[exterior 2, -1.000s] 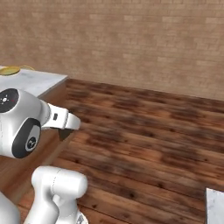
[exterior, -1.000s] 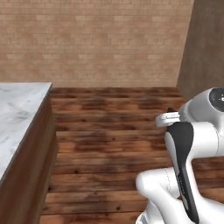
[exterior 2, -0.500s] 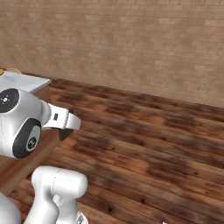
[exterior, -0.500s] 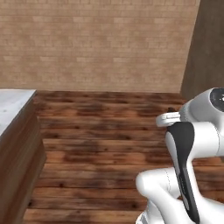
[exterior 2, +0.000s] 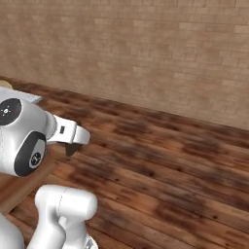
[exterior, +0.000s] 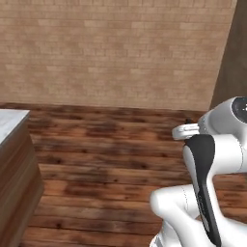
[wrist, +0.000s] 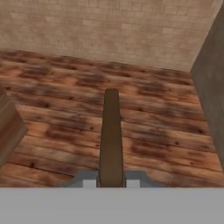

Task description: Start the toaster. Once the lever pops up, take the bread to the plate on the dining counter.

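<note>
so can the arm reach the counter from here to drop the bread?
Probably not yet. The pincer grips the bread over bare floor; the counter shows just a corner off to the left, seemingly out of reach.

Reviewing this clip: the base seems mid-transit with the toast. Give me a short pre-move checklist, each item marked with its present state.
1. Bread in the hand: ok, the brown slice stands edge-on between the finger tips in the hand view.
2. Hand shut on it: ok.
3. Dining counter within sight: ok, a marble corner on a wood base shows at the left edge of the left base view.
4. Plate located: cannot tell.
5. Wooden floor ahead free of obstacles: ok.
6. Hand over the counter for release: not ok, it is above floor.
</note>
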